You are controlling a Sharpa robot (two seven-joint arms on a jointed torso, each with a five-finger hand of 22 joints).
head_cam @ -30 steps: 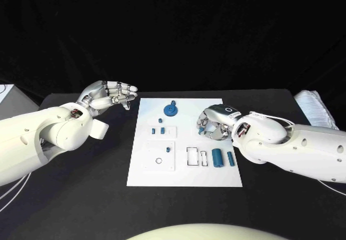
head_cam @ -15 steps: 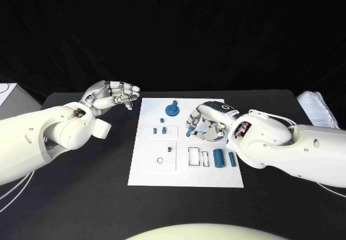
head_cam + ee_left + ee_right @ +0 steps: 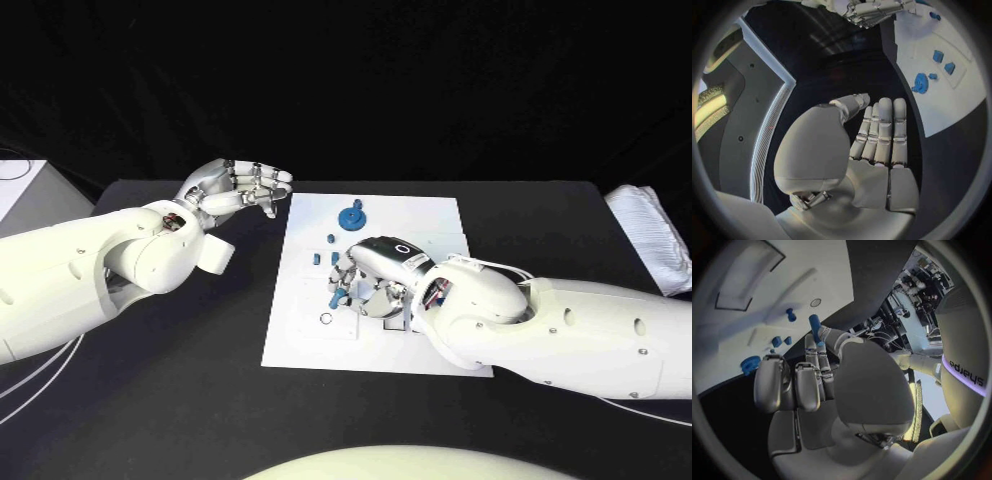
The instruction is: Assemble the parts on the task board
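Two white arms reach over the black desk in the head view. The task board lies in the middle of it. The right hand sits over the board's centre, and a blue peg is pinched at its fingertips, standing near upright well above the board, beside a small ring mark. A round blue part stands near the far edge of the board, and two small blue blocks lie between it and the right hand. The left hand hangs off the board's far left corner, its fingers curled loosely with nothing in them.

From the left wrist, the left hand shows a flat palm with fingers laid side by side and a bent thumb; it holds nothing. The board lies apart from it, bearing the round part and the blocks.

From the right wrist, the right hand grips the peg between thumb and fingers, over the board, near the ring mark.
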